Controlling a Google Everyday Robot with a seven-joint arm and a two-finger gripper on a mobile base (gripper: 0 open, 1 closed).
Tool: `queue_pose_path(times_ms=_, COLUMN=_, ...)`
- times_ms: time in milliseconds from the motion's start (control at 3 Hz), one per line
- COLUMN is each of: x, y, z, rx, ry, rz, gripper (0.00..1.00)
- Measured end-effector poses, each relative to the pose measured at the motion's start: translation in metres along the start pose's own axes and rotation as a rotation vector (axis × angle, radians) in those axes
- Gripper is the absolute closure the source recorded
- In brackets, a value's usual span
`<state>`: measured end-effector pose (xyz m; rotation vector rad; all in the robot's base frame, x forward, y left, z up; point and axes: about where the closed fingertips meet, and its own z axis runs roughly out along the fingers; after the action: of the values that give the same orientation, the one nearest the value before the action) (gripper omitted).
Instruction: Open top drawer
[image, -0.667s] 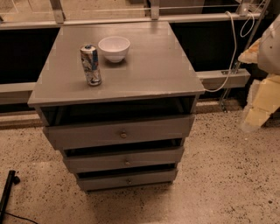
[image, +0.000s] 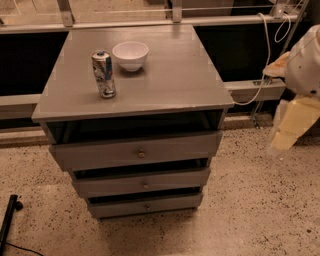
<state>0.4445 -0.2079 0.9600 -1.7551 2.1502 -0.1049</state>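
Note:
The top drawer (image: 135, 152) is the widest grey front of three in a grey cabinet, with a small round metal knob (image: 141, 154) at its centre. A dark open gap shows between it and the cabinet top. My gripper (image: 292, 125) is at the right edge of the camera view, a cream-coloured part hanging below the white arm. It is well to the right of the cabinet, higher than the top drawer, and touches nothing.
On the cabinet top (image: 170, 75) stand a drink can (image: 104, 74) and a white bowl (image: 130, 55). Two narrower drawers (image: 142, 184) sit below. A cable and rail (image: 250, 90) run behind. A dark pole (image: 7, 220) lies on the speckled floor at the left.

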Motion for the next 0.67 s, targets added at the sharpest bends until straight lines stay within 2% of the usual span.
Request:
queue_pose_path(times_ms=333, x=-0.009, y=0.030, z=0.054, rx=-0.022, ry=-0.090, rz=-0.107, gripper=0.00)
queue_pose_path(times_ms=667, x=-0.006, y=0.042, z=0.085, rx=-0.018, ry=-0.099, rz=-0.144, gripper=0.00)
